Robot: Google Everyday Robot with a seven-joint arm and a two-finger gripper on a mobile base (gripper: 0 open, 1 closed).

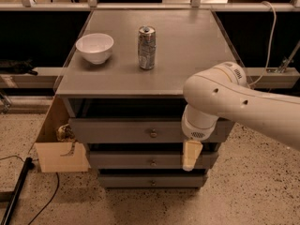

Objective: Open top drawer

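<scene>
The top drawer [117, 131] is the widest grey front under the tabletop, with a small round metal knob [153, 133] at its middle. Its front stands about level with the two narrower drawers below. My gripper [190, 159] hangs from the white arm [220, 100], pointing down in front of the drawers' right part. It is right of the knob and a little lower, overlapping the middle drawer's front. It holds nothing that I can see.
A white bowl [95, 47] and a silver can [146, 47] stand on the grey tabletop [187, 46]. An open light wooden box [61, 149] juts out at the cabinet's left side. A black cable [18, 191] lies on the speckled floor.
</scene>
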